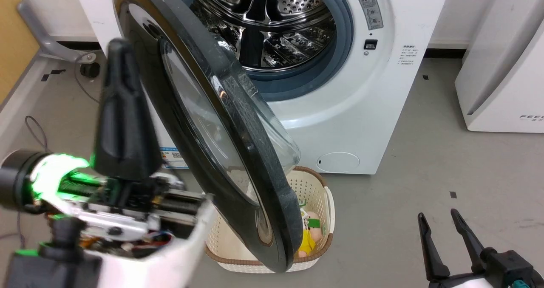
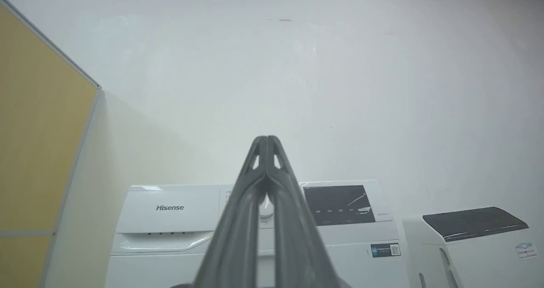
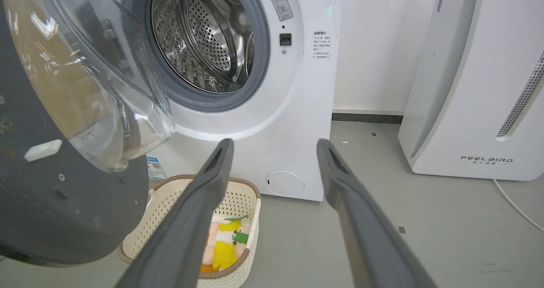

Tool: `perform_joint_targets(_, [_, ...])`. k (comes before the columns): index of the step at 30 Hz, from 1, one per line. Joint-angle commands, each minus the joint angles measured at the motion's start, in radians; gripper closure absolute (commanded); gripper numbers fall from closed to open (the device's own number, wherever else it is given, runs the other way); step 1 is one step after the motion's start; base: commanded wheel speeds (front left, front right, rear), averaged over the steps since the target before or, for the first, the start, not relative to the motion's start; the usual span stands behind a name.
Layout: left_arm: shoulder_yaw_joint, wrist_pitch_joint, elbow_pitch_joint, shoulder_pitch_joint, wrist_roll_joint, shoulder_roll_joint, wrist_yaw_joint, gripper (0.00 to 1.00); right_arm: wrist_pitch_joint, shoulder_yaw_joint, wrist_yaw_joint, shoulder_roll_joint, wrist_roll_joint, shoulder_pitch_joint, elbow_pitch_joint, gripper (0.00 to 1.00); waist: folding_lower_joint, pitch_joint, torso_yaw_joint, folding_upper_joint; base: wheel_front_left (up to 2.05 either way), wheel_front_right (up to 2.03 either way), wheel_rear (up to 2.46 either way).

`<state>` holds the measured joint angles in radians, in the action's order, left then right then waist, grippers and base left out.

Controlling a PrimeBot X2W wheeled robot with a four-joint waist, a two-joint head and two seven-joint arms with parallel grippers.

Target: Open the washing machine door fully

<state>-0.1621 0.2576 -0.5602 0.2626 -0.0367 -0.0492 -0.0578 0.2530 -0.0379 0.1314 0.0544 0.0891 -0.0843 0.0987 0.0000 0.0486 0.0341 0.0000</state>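
- Glossy black round washing machine door (image 1: 263, 160), with a clear glass bowl at its centre, stands swung partly out from the white front-loading washing machine (image 1: 340, 109), hinged at the machine's left side.
- Seen nearly edge-on in the head view, it runs from upper left to lower right, and the bowl bulges toward the perforated steel drum (image 1: 272, 20).
- Left gripper (image 1: 120, 54) stands upright just beside the door's outer face, jaws pressed together on nothing. Whether it touches the door cannot be told.
- Right gripper (image 1: 437, 215) sits low, well apart from the door, jaws spread wide and empty.
- Cream perforated plastic basket (image 1: 316, 194) sits on the grey floor (image 1: 425, 152) under the door's lower edge, with a yellow soft toy (image 1: 307, 241) inside.
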Motion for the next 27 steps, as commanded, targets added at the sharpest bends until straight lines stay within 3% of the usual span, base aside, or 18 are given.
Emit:
perform_joint_targets(1, [-0.033,0.004,-0.015,0.021,0.002,-0.002,0.010,1.00,0.007,0.001,-0.001,-0.004,0.002,0.018,0.004,0.00,0.0000,0.000,-0.001,0.0000,0.00,0.00,0.00])
perform_joint_targets(8, [-0.232,0.004,0.012,0.038,-0.040,-0.001,0.043,1.00,0.008,0.001,-0.001,-0.004,0.008,0.020,0.019,0.00,0.0000,-0.006,-0.012,0.0000,0.00,0.00,0.00])
perform_joint_targets(18, [-0.506,-0.049,0.192,-0.057,-0.125,-0.002,0.116,1.00,0.008,0.000,-0.001,-0.004,0.018,0.013,0.030,0.00,0.0000,-0.008,-0.018,0.0000,0.00,0.00,0.00])
perform_joint_targets(27, [-0.568,-0.193,0.336,-0.145,-0.169,-0.035,0.114,1.00,0.008,0.004,-0.001,-0.004,0.026,0.020,0.035,0.00,0.0000,0.004,-0.019,0.0000,0.00,0.00,0.00])
